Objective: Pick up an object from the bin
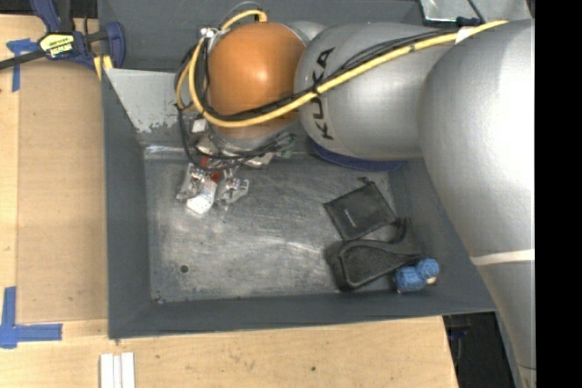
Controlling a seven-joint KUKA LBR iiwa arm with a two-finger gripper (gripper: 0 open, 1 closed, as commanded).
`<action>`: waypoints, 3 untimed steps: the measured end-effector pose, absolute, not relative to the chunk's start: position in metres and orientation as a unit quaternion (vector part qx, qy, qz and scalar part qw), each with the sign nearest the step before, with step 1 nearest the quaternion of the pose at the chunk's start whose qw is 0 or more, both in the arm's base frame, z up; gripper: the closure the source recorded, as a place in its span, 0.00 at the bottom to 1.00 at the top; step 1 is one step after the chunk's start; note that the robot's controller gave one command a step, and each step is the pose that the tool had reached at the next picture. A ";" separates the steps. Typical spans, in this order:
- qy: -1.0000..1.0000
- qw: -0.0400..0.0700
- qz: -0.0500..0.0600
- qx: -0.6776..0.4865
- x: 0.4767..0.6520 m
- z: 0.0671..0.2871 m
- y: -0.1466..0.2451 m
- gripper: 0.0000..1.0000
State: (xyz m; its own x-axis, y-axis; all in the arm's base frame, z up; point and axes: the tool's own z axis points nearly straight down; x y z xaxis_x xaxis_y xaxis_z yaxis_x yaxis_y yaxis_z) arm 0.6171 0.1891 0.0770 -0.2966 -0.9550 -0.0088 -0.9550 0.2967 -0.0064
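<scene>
My gripper (215, 189) hangs below the orange wrist cover in the bin's upper left part, low over the bin floor. A small white piece (198, 203) shows at its lower left end; I cannot tell whether it is a loose thing or held. A flat black square pouch (360, 209) lies to the right of the middle, well apart from the gripper. Below that pouch lies a black strap-like case (367, 262), with a small blue toy (417, 274) at its right end by the bin's front right corner.
The big silver arm reaches in from the right and covers the bin's upper right part. Bare scuffed floor lies between the gripper and the black things.
</scene>
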 end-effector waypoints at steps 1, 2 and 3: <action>0.807 0.005 0.000 -0.591 0.618 0.093 0.189 1.00; 0.808 0.005 0.000 -0.589 0.620 0.100 0.189 1.00; 0.809 0.005 -0.001 -0.587 0.622 0.128 0.190 1.00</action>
